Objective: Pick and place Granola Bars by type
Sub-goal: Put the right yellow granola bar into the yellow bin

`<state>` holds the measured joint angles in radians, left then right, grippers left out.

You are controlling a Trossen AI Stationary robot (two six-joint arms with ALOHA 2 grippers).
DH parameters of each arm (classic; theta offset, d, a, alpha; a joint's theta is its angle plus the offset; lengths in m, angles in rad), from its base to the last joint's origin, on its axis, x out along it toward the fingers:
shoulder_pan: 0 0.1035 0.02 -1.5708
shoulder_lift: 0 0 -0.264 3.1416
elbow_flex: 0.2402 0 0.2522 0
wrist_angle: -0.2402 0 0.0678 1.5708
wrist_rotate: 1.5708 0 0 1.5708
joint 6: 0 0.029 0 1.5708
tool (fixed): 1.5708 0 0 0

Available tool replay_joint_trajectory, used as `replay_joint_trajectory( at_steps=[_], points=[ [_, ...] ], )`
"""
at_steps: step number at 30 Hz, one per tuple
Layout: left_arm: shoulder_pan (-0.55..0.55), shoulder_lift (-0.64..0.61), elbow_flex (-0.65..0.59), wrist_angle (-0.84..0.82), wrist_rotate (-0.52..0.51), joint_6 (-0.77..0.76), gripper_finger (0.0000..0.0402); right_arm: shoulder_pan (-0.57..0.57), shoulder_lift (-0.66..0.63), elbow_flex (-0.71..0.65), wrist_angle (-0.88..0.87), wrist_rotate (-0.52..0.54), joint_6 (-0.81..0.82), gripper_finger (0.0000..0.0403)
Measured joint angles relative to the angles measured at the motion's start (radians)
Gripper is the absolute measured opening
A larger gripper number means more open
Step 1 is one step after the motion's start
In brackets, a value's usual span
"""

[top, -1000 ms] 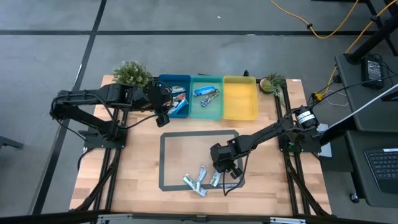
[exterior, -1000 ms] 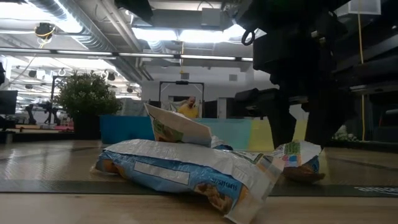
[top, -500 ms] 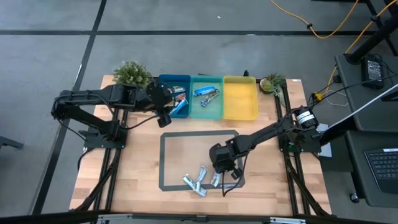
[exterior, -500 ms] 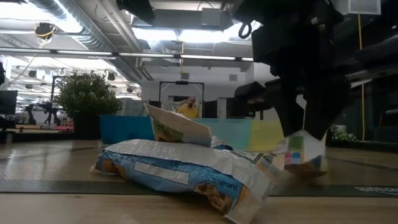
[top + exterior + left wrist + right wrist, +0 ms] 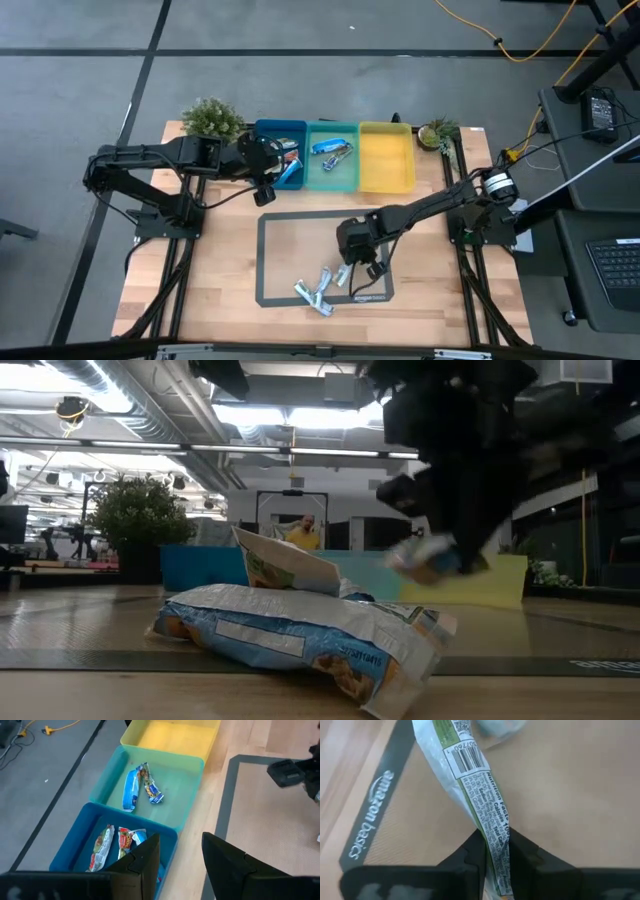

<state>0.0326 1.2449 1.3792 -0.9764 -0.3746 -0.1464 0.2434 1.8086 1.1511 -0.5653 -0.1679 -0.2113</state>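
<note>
The right gripper point(image 5: 347, 268) pinches one granola bar point(image 5: 482, 805) just above the mat point(image 5: 270, 240), so next it must carry it to the right bin, while the left gripper point(image 5: 180, 857) waits open by the blue bin point(image 5: 268, 130).

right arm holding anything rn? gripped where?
Yes. Right end effector is shut on a granola bar, pinching the middle of its wrapper. Left end effector is open, empty.
</note>
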Motion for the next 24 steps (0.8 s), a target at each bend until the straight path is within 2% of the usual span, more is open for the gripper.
replay_joint_trajectory(
  at_steps=[18, 24],
  points=[
    [0.000, 0.000, 0.000, 0.000, 0.002, 0.003, 0.0139, -0.106, -0.223, 0.001, -0.008, 0.132, 0.106, 0.0064],
    [0.000, 0.000, 0.000, 0.000, 0.002, 0.002, 0.0139, -0.137, -0.298, 0.001, -0.023, 0.145, 0.118, 0.0064]
  ],
)
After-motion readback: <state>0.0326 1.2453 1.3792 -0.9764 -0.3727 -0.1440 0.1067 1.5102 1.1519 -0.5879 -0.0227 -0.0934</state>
